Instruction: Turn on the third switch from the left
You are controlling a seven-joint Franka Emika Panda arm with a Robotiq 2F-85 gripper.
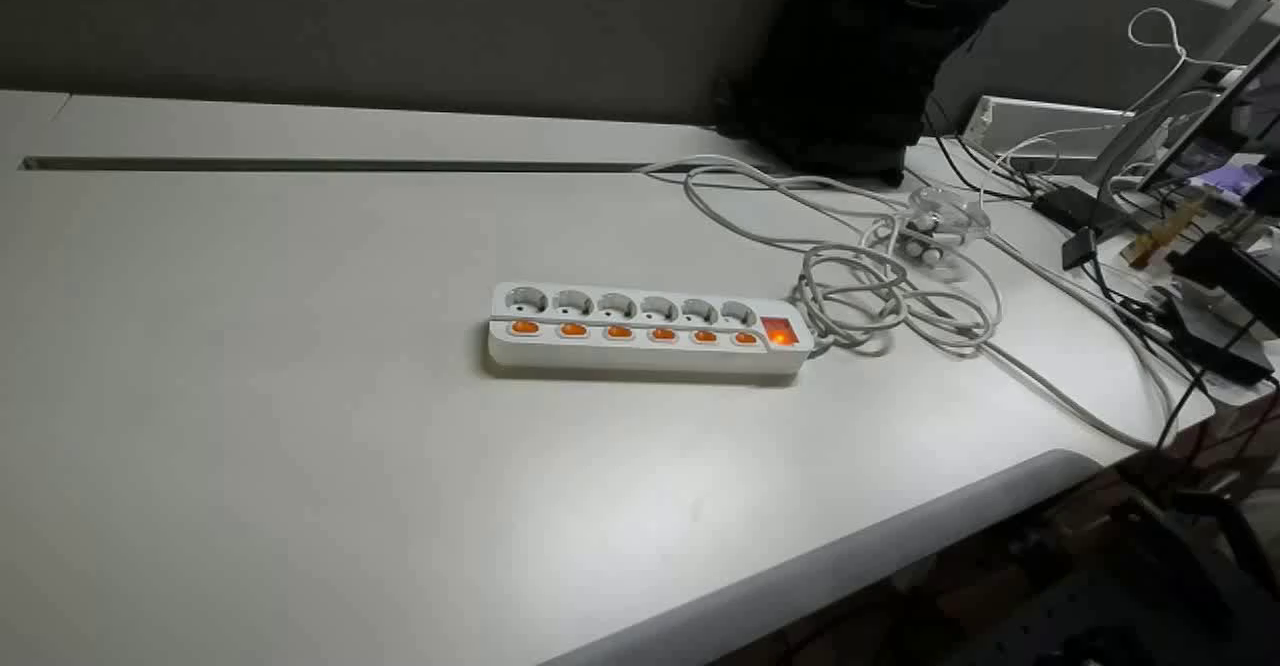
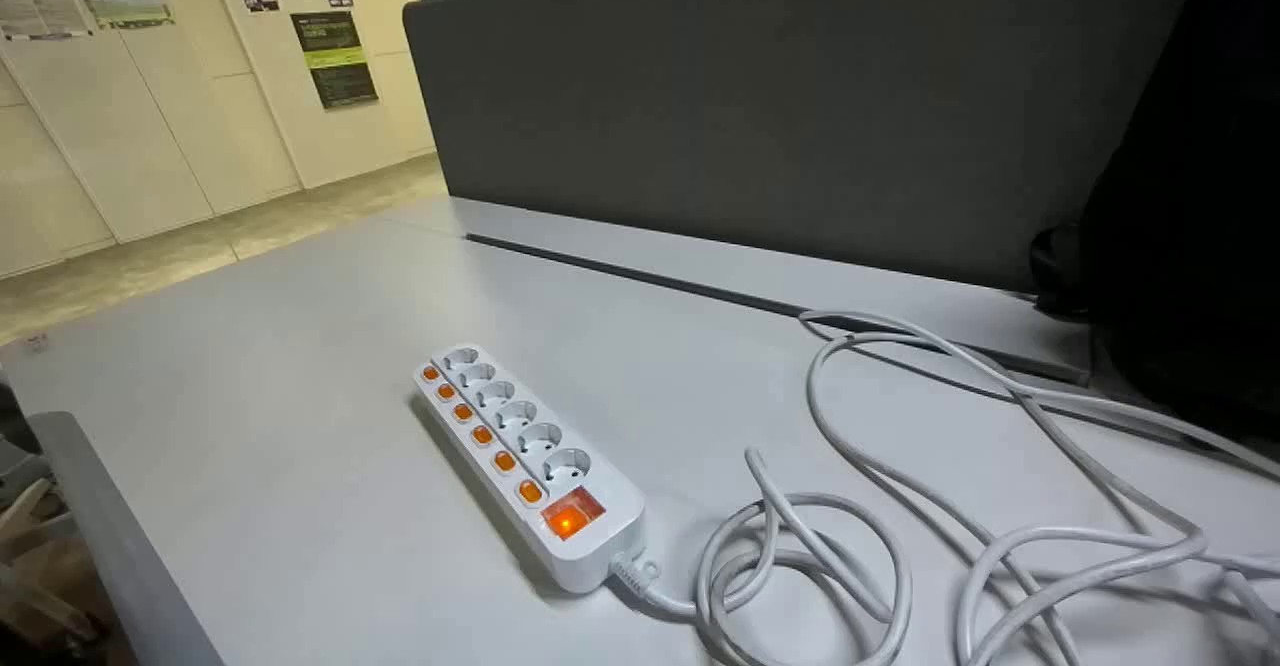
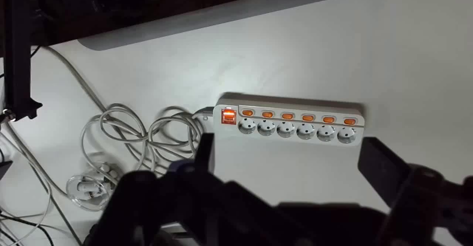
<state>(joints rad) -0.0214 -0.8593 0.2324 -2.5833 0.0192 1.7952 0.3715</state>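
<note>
Black fingers loom closest in the wrist view, a bit blurry, and they're spread wide apart. Just past their tips, as that view has it, lies a white power strip, running lengthwise across the gap with its ends roughly in line with the two tips. Can't tell how high the fingers are above the surface.

So the one we care about, the third switch from the left, counts from the cordless end, which is the end by the finger on the right of the wrist view. It's out ahead of the gap, a little closer to that finger than to its partner. Too tiny to say which way it's flipped. Five orange lookalikes share its row, and the six round sockets are a row nearer the fingers.

Bigger red-orange switch is ahead of the other finger's tip, and it's lit in both exterior views too. That finger also has grey cable tangled on its outer side, with a clear container of whitish bits farther out. Grey edge trim is way beyond the tips.
</note>
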